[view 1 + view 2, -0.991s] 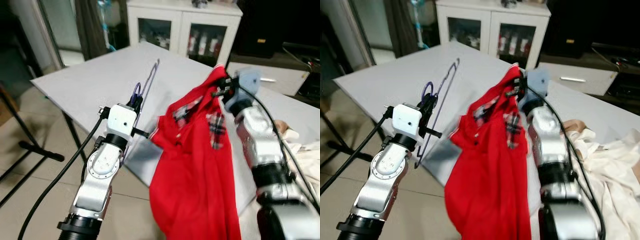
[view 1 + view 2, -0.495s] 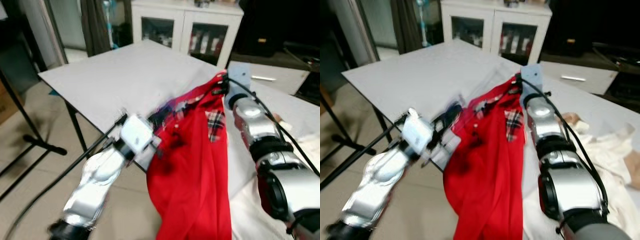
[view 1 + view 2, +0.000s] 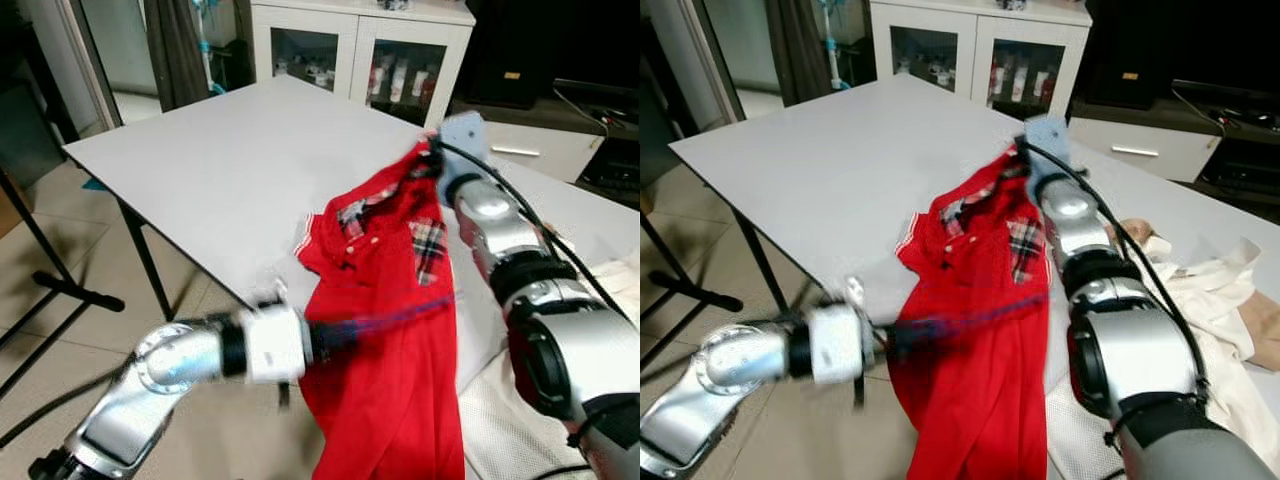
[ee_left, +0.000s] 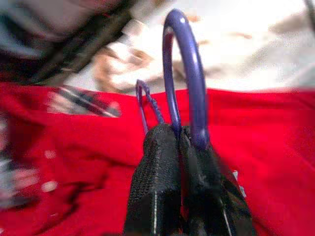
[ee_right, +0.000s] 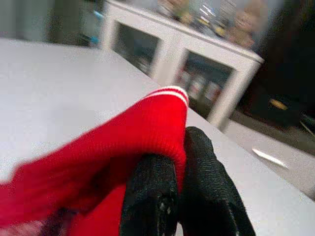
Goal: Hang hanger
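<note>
My right gripper (image 5: 170, 169) pinches the red polo shirt's (image 3: 390, 330) collar; my left gripper (image 4: 179, 140) clamps the purple wire hanger (image 4: 184, 81), seemingly against its front.

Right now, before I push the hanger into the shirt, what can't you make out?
- Hanger: its far end, motion-blurred in both eye views.
- Left gripper: smeared by motion in the eye views.
- Right gripper: fingertips covered by the shirt's collar.
- Shirt hem: cut off by the lower edge.
</note>
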You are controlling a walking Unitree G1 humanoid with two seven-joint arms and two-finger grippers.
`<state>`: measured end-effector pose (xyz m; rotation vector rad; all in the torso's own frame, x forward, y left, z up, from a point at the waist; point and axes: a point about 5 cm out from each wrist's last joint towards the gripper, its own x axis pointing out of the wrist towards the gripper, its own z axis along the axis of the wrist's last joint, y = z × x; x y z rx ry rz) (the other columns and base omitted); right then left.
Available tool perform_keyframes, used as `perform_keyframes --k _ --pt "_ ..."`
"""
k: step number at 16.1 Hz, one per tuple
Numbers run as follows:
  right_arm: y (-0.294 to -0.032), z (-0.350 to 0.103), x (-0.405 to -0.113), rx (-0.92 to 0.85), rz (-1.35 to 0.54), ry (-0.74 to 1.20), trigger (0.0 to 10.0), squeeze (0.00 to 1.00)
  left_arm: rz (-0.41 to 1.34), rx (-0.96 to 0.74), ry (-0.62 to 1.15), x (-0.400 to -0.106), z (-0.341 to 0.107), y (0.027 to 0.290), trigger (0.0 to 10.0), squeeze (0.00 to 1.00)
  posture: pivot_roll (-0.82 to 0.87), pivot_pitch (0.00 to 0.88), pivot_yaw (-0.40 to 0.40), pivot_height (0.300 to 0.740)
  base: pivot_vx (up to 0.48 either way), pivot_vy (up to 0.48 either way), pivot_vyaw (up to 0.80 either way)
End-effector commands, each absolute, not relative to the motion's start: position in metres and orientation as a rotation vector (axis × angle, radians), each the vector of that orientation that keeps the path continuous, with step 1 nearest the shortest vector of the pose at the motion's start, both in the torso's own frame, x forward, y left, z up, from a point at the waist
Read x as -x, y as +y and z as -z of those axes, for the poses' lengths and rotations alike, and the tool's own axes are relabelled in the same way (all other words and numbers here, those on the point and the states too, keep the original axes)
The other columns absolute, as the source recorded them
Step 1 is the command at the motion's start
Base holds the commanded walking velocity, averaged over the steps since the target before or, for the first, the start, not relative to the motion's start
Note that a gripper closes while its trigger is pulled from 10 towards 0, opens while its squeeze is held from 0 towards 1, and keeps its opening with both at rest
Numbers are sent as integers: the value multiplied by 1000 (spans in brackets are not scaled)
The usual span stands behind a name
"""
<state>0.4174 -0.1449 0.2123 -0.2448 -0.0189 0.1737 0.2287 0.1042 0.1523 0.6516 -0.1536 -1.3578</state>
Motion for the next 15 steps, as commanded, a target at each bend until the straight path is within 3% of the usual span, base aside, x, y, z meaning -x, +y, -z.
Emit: perform_keyframes --k 1,4,9,15 --pt "-140 -220 -418 262 -213 -51 10000 0 1399 -723 -105 -230 -146 107 10000 0 136 46 -45 740 0 0 0" --pt "-133 -218 -416 308 -279 -63 10000 0 1430 -926 -93 -243 -139 109 10000 0 121 37 -37 740 0 0 0" --pt "-122 -219 -411 404 -421 -116 10000 0 1331 -973 -101 -265 -133 98 10000 0 98 30 -28 740 0 0 0" --pt "-147 -203 -406 538 -453 -6 10000 0 1308 -1003 -70 -270 -124 103 10000 0 99 30 -35 740 0 0 0"
